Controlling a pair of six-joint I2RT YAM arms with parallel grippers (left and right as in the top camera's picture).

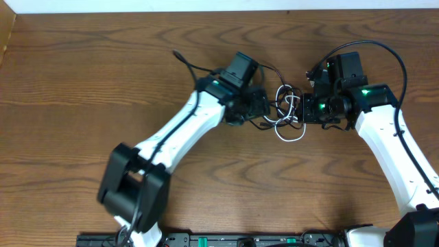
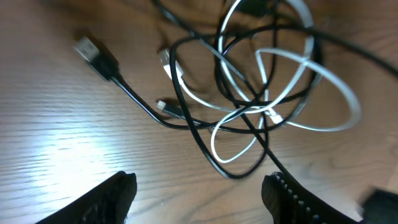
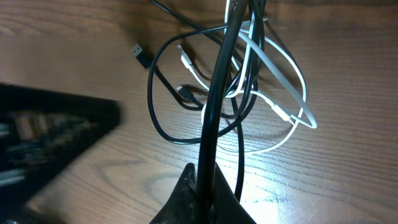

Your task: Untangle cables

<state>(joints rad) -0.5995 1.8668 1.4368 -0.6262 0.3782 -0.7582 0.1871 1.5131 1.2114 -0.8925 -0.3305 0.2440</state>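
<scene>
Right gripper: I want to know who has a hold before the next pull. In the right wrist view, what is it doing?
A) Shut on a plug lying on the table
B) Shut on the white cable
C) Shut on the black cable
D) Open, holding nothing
C: the right gripper is closed on the black cable, which rises straight from its tips, while the white cable loops clear of them.

2 white arms (image 1: 185,127), black joints (image 1: 134,182), green lights (image 1: 365,92)

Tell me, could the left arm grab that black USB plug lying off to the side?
Probably yes. The left gripper is open and empty, and the plug lies apart from the tangle on bare table, nothing covering it; the gripper would need to shift sideways.
</scene>
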